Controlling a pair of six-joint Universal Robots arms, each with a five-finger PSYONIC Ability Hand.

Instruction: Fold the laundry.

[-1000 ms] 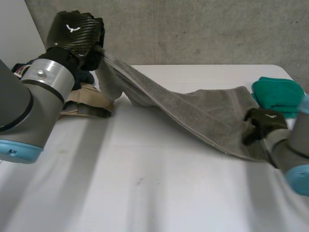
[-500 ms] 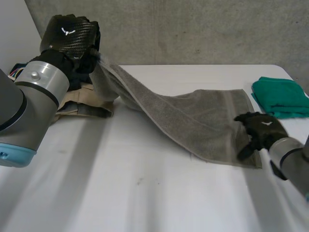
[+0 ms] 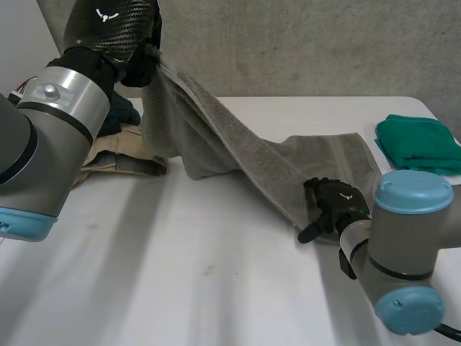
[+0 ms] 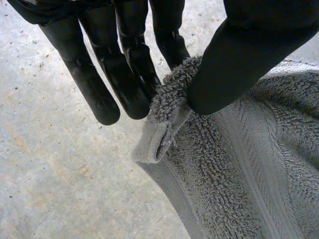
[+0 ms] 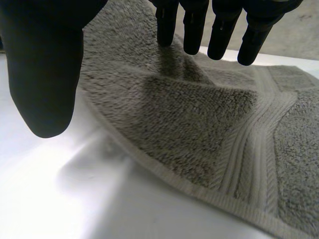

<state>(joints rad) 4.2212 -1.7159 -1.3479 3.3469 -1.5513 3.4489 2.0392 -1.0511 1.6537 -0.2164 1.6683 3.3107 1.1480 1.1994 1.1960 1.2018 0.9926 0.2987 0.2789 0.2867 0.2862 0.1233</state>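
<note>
Looks like the spreading-out step, ahead of any first fold. Pinches one hemmed corner of the grey towel [image 3: 238, 144] between thumb and fingers of the left hand [image 3: 115, 29], raised high over the far left of the desk [image 3: 180, 288]. In the left wrist view, shows that corner clamped under the thumb, with the remaining fingers straight alongside. Lets the rest of the towel sag down from the corner in a twisted band, landing on the desk toward the right and lying flat there.

Hovers the right hand [image 3: 333, 204] at the towel's near edge, where the flat part ends. Keeps nothing in that hand: fingers relaxed and spread over the pile, thumb well apart over bare desk. Cannot tell whether the fingertips touch the cloth or sit just above it.

Also on the desk: a folded green cloth [image 3: 418, 144] at the far right, apart from the towel, and a beige garment [image 3: 122, 155] under the left arm, just beside the hanging part.

Next, probably calls for closing the right hand on the near edge, thumb worked under the hem and fingers pressing from above. Then calls for lifting and drawing against the left hand's corner to take out the twist. Needs care to catch only one layer and to keep the hanging part off the beige garment.
</note>
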